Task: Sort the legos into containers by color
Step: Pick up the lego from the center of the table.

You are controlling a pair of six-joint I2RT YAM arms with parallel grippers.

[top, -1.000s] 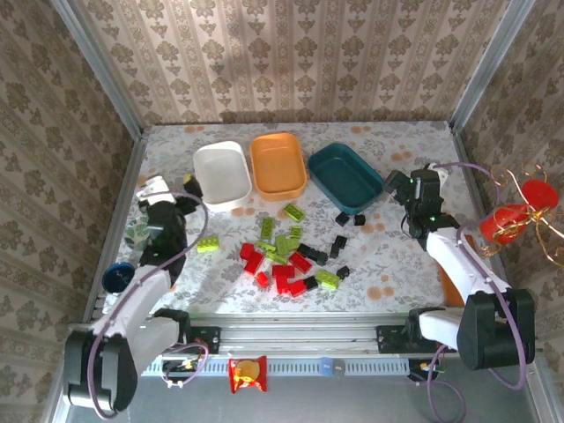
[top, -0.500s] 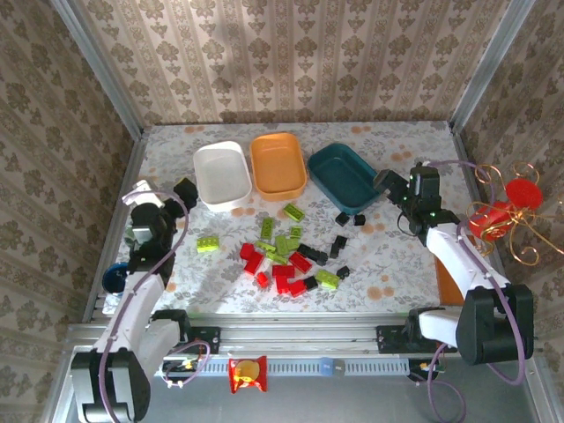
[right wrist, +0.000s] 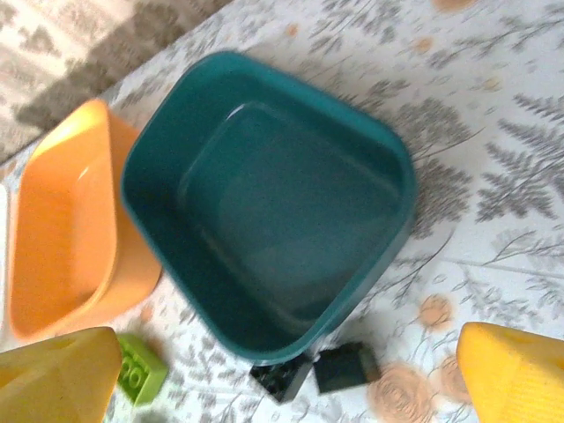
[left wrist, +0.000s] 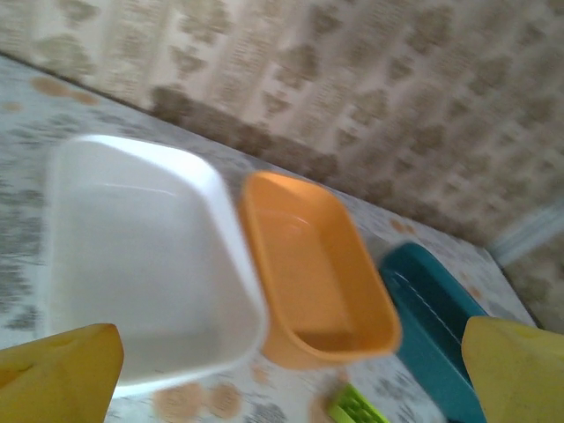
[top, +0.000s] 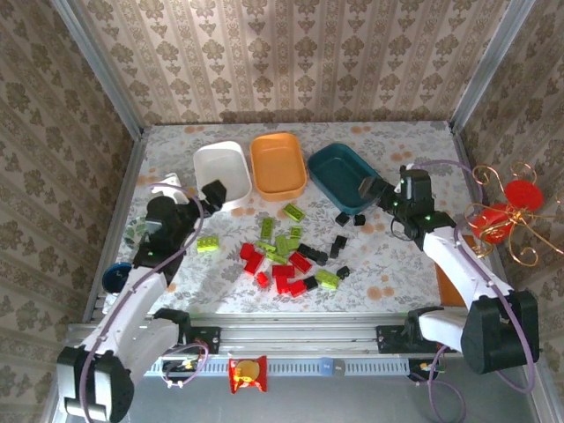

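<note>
three trays [top: 278, 167], roughly twenty bricks [top: 284, 273] (three colours)

My left pincer [top: 214, 189] has swung out and come back in. A second ago it sat just off the left side of the white tray [top: 231, 157]. Half a second ago my arm had drawn further left over the counter [top: 388, 256], and now the pincer hangs over that tray's near left corner. My right pincer [top: 370, 188] has crept steadily left, from clear of the dark teal tray [top: 339, 172] to over its right rim. At the far right of the top view, the red ornament [top: 502, 218] on gold wire has shifted a little left.
</note>
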